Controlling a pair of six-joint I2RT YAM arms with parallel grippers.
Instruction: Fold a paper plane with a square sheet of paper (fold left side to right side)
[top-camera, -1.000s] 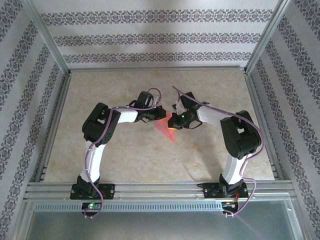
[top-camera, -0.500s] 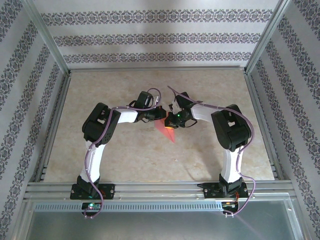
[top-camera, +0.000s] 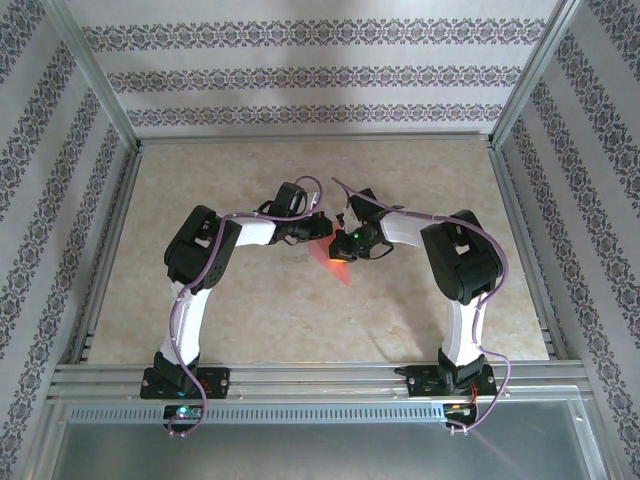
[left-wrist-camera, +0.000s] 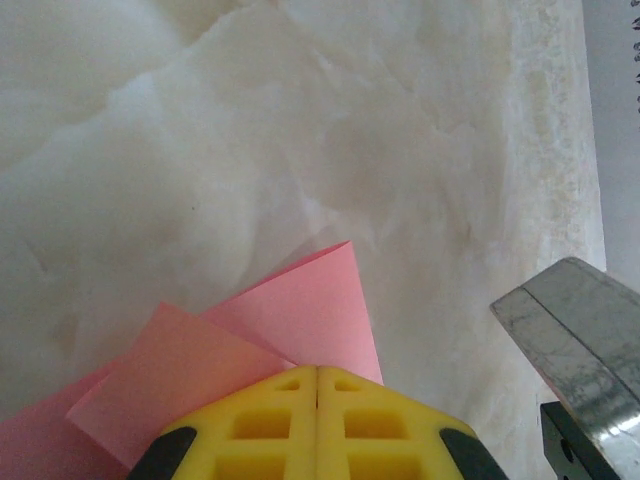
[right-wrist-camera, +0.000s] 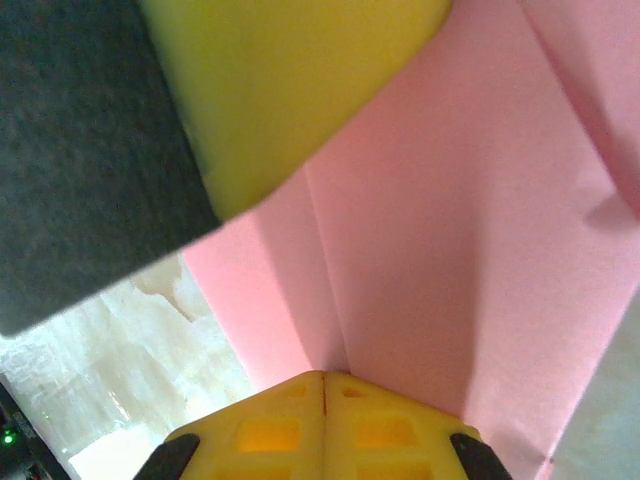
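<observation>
- Paper (top-camera: 341, 272) sits mid-table, directly under both claws. It is already part-folded into a narrow wedge.
- In the top view its long axis runs 11 to 5 o'clock, with the point aimed at 5, toward our bases.
- Left claw (top-camera: 320, 232) is at the wedge's wide 11 o'clock end. Right claw (top-camera: 340, 256) is just beside it at 4 o'clock, nearer mid-paper. Tips are close together, and we can't tell if they touch.
- Both claws have their jaws nearly closed, perhaps with paper between the pads. The tips are down at the sheet as pressers or pinchers. We can't confirm firm contact.
- In the right wrist view a crease (right-wrist-camera: 328, 270) runs from the tips out to 12 o'clock, with pink on both sides. We judge this is the hinge for the left-over-right fold.
- So the left half has to swing across that line. The left claw is the nearer one for the lift, and the right is placed to pin the crease.
- In the left wrist view two overlapping flaps (left-wrist-camera: 165, 385) poke out past the tips at 11–12 o'clock. Their edges are sharp and they lie slightly raised.
- Material: thin matte salmon paper, so it's springy and likely to slide. The pads are yellow and ribbed.
- Table (top-camera: 250, 300) is a smooth, pale marble-look top, so we expect low grip under the sheet.
</observation>
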